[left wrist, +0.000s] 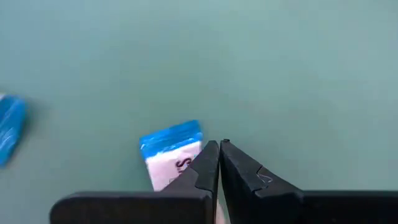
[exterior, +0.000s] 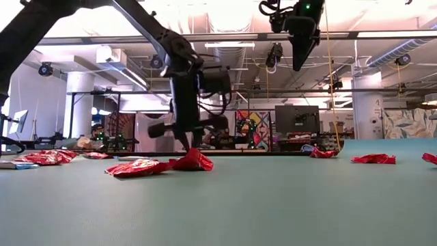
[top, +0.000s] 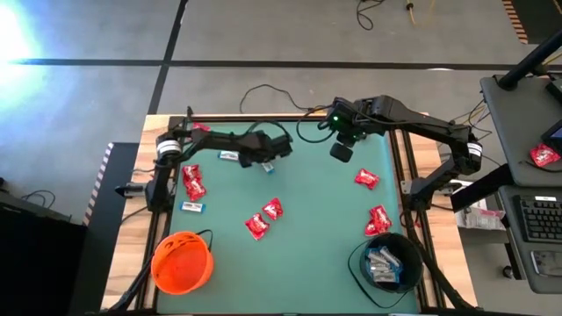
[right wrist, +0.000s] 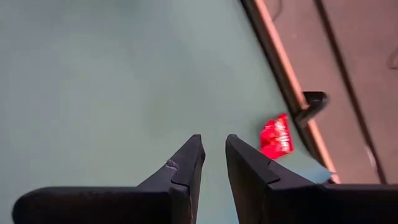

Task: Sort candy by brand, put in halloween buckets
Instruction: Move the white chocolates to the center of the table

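The left gripper (left wrist: 219,163), fingers together just over a blue-and-white candy (left wrist: 171,152) near the worktop's far edge, could drop it short of the black bucket (top: 386,261) at the near right corner.

Even overhead light, glare on the floor (top: 18,35) at upper left, soft shadows.

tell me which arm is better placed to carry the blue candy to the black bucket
Right. The left gripper is shut just over the blue candy, not holding it; the right gripper is empty and raised, and nearer the black bucket.
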Available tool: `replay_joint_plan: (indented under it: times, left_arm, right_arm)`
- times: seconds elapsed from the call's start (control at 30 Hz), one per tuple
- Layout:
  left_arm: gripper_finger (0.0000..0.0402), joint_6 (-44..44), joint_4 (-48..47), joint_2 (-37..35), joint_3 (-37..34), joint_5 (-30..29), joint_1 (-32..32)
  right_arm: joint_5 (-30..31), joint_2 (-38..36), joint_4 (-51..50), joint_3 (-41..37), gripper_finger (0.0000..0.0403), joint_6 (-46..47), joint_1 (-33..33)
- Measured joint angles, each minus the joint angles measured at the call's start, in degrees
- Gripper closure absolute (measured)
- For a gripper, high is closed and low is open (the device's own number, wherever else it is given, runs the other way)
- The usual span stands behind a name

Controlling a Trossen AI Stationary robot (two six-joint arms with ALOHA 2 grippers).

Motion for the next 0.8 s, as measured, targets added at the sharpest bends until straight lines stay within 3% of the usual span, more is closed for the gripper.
replay_joint_plan:
  times: [0.2, 0.37, 0.6, 0.8]
  left_arm:
    - [0.0402, -3.0, -13.0, -4.9, -0.1, -6.8, 0.5]
    - [0.0402, -8.1, -23.4, -6.8, -1.1, -10.9, 2.4]
    - [0.0402, -11.0, -20.1, -6.8, -8.3, -6.4, 6.8]
    - [0.0402, -9.4, -11.2, -7.2, -15.0, -5.3, 8.9]
  right_arm:
    - [-7.3, -0.1, -0.8, 0.0, 0.0339, 0.1, 0.1]
    - [-9.5, -0.5, -0.8, -0.2, 0.0339, 1.3, 1.1]
    - [-9.6, -1.8, -3.4, -1.4, 0.0339, 6.1, 5.7]
    - [-9.4, -4.2, -0.4, -5.5, 0.0339, 11.1, 9.6]
